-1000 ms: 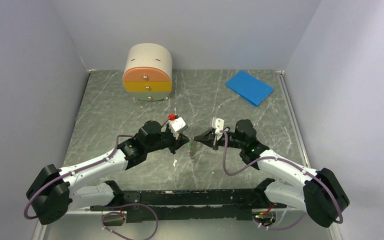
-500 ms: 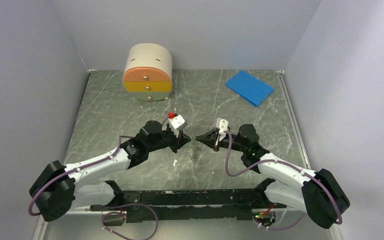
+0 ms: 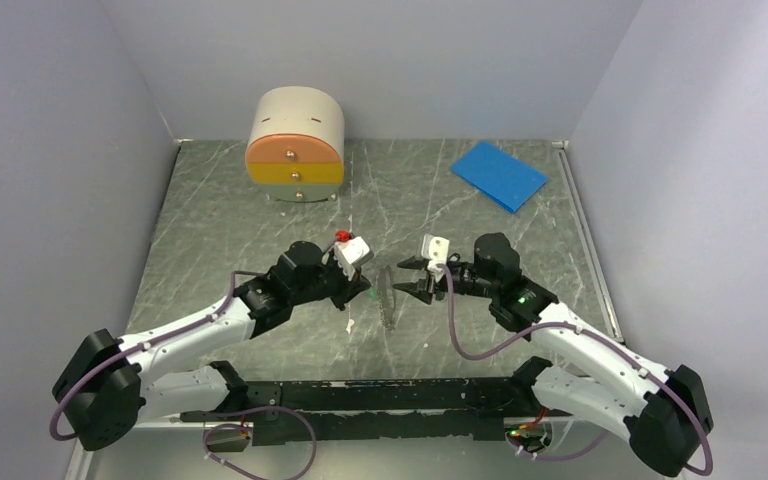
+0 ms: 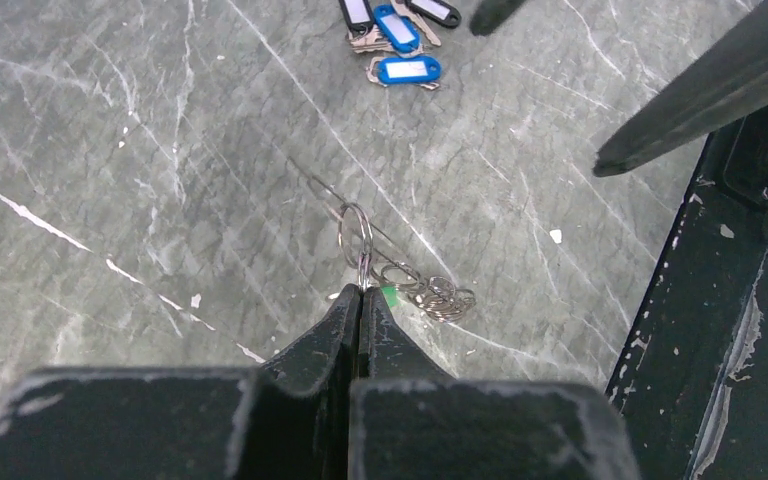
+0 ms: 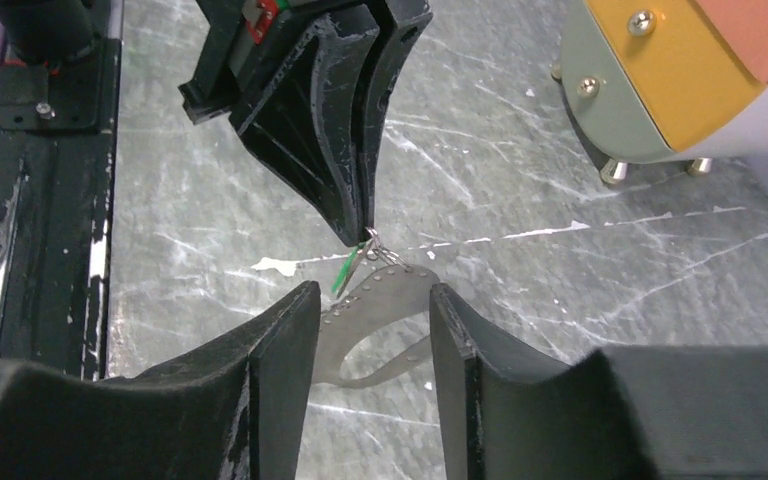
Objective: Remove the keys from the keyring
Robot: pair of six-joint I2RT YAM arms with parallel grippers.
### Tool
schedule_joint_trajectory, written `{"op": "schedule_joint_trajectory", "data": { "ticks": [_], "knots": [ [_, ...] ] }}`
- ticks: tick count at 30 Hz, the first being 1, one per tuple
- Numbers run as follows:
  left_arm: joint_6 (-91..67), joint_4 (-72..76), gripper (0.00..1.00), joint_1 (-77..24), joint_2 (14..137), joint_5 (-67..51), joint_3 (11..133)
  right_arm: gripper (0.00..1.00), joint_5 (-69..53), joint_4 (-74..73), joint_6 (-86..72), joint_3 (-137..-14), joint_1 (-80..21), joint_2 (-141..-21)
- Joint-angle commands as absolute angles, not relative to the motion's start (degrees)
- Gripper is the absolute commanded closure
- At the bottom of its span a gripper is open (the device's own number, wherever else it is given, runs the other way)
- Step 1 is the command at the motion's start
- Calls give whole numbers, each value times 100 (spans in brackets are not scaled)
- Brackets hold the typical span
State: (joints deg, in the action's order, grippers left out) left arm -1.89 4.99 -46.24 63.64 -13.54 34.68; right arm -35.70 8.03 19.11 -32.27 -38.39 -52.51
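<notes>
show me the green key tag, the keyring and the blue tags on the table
green key tag (image 4: 388,297), left wrist view, on the green plastic body
keyring (image 5: 385,293), right wrist view, on its studded metal band
blue tags (image 4: 407,69), left wrist view, on the lower tag's white label

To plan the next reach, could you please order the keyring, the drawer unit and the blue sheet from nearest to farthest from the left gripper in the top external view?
From the left gripper:
1. keyring: hanging right at its fingertips, mid-table.
2. drawer unit: at the back, left of centre.
3. blue sheet: at the back, far right side.
</notes>
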Motion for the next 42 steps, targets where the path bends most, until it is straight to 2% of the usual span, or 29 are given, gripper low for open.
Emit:
{"op": "schedule_joint_trajectory", "data": {
  "ticks": [1, 5, 12, 27, 30, 33, 39, 42],
  "knots": [
    [241, 382, 97, -4737, 6170, -1536, 3767, 50, -3612, -649, 2874, -3933, -3865, -5477],
    [327, 363, 98, -4790, 6054, -1613, 3767, 46, -3843, -1230, 3522, -4379, -3859, -5906],
    [458, 630, 98, -4820, 5770, -1897, 3529, 46, -4433, -1045, 3841, -4518, -3868, -6243],
    [466, 595, 98, -4835, 5825, -2025, 3586, 57, -4570, -715, 3817, -4693, -4049, -6707],
    [457, 593, 97, -4835, 5840, -2047, 3603, 62, -4639, -654, 3797, -4693, -4058, -6757],
    [436, 591, 98, -4840, 5829, -2049, 3597, 72, -4617, -616, 3788, -4670, -4067, -6768],
    [313, 542, 97, -4840, 5827, -1861, 3580, 100, -4477, -563, 3697, -4634, -4061, -6726],
    [206, 659, 97, -4841, 5815, -1852, 3514, 100, -4443, -455, 3408, -4623, -4068, -6698]
  ]
}}
